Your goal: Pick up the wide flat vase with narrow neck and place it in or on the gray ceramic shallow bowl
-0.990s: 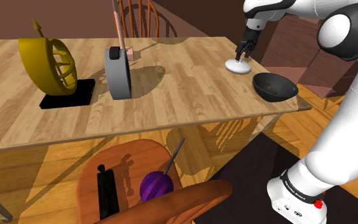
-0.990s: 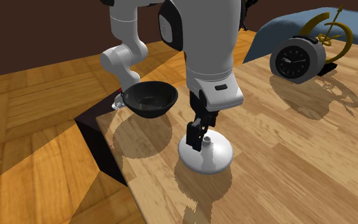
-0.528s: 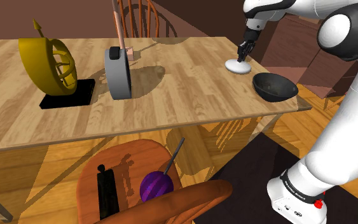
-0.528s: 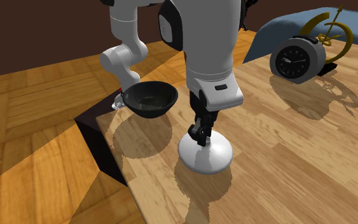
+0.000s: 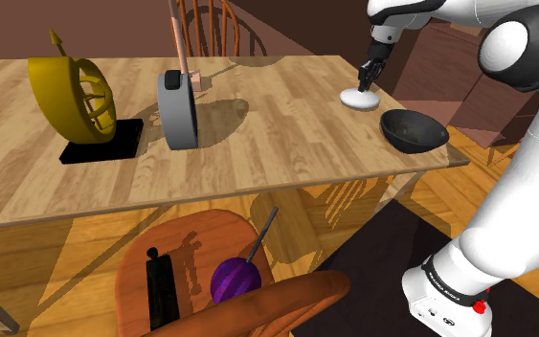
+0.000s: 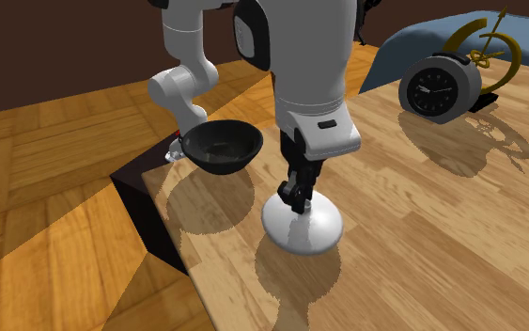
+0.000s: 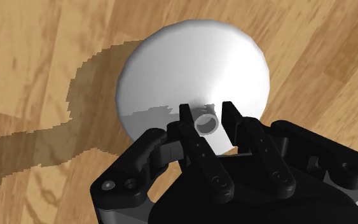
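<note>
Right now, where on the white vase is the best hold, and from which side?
The narrow neck, from straight above. The white vase has a wide, low dome for a body, too broad for the fingers, while the neck stands upright at its centre. The end effector clasps it there.

No words or numbers are showing clearly enough to read. The black clock is standing on the table. Its round face is showing thin pale marks all around the edge, but they are too small to tell as numbers. A dark band is going around the white arm's foot, down below the table's edge. Tiny white marks are sitting on that band, and they are too small to read as well.
</note>
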